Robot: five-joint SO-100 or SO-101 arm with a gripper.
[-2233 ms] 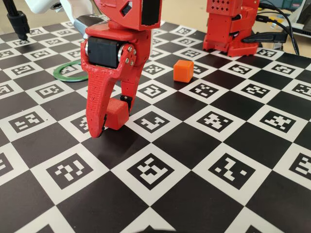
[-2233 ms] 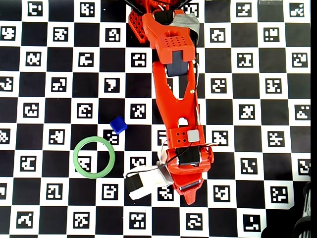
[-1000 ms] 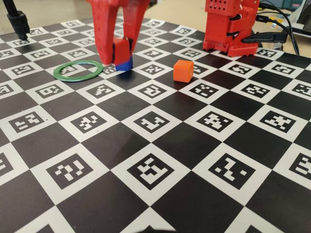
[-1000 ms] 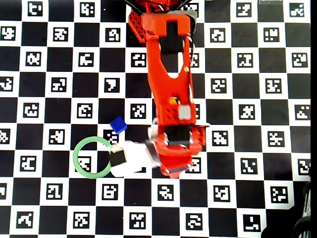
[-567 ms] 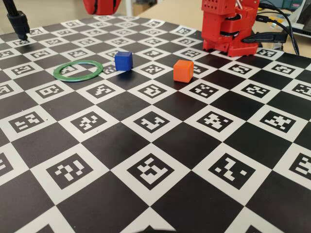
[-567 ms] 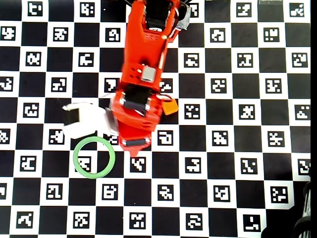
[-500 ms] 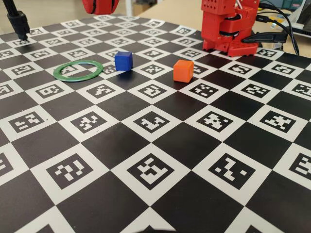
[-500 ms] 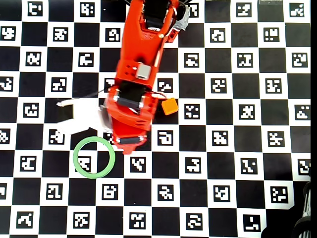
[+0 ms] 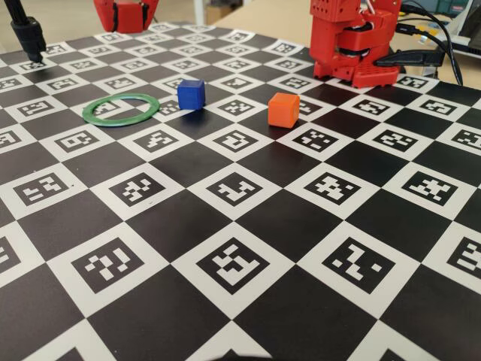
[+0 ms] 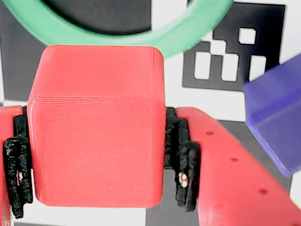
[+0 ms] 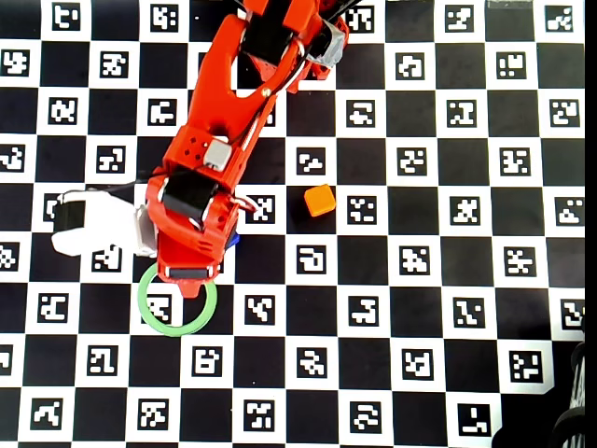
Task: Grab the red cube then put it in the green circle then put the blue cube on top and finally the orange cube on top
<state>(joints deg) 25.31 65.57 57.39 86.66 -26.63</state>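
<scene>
Checkered board (image 9: 248, 218): blue cube (image 9: 191, 94) beside green circle (image 9: 121, 109), orange cube (image 9: 283, 110) apart.

arm: stretched out, raised over board | gripper (image 10: 96, 197): pointing down | jaws: clamped on cube (image 10: 96, 125), black pads (image 10: 181, 155) pressing both sides

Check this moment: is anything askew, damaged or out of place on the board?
Nothing stands out. The red cube sits squarely in the gripper, the ring lies flat and empty, and the blue cube and orange cube rest upright on the board.
</scene>
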